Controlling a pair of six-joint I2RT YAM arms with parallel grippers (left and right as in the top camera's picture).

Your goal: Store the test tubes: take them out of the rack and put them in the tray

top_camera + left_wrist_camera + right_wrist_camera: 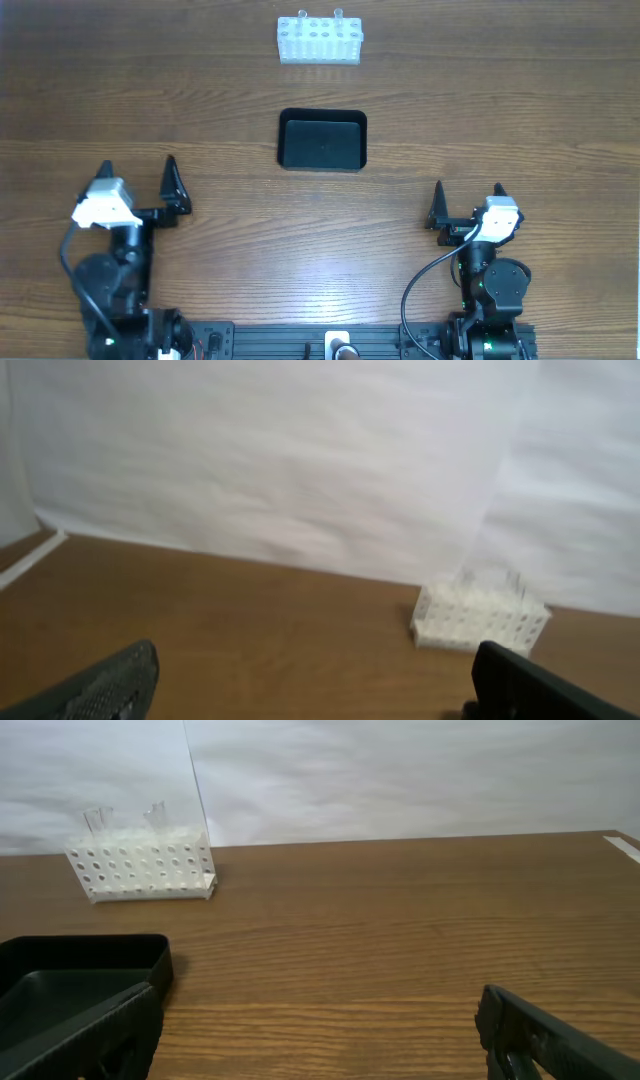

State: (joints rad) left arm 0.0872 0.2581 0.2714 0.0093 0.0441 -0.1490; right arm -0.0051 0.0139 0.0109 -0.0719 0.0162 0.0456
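We see the left end effector [138, 178] and right end effector [468, 198] wide open, holding nothing, the left one moving, the right one parked clear of the work; the test tubes [338, 14] wait in the rack [318, 41] beyond the bare tray [322, 114].

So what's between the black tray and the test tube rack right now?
Nothing. In the top view, the stretch of table between the tray and the rack is bare wood.
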